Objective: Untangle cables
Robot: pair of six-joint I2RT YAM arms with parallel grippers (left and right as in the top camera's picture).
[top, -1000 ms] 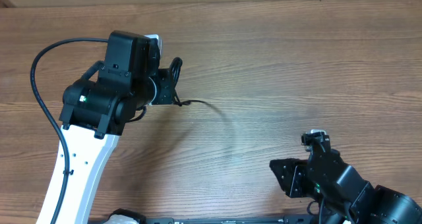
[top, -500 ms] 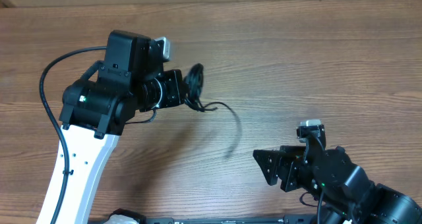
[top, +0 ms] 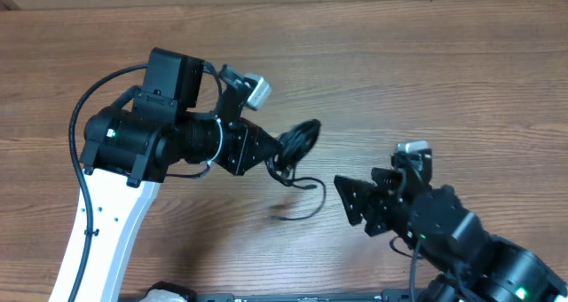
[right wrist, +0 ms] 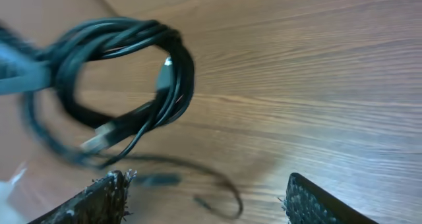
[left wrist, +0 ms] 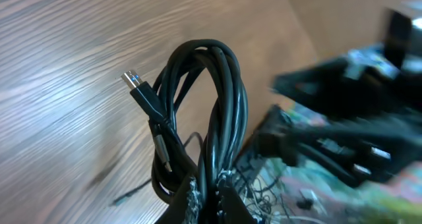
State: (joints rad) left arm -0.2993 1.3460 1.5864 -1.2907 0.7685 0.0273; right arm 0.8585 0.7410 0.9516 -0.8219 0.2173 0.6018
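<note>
Separation stage: cables (top: pixel 302 138) clenched in left gripper (top: pixel 277 149); right gripper (top: pixel 348 204) released, facing them. Next: pinch loose strand (top: pixel 312 185), draw apart.

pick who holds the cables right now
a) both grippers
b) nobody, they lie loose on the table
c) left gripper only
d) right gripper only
c: the left gripper is shut on the cables, while the right gripper is open and apart from them.

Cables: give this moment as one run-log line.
left fingers: shut on cables | right fingers: open, facing cables | cables: coiled, untangling not yet done
</note>
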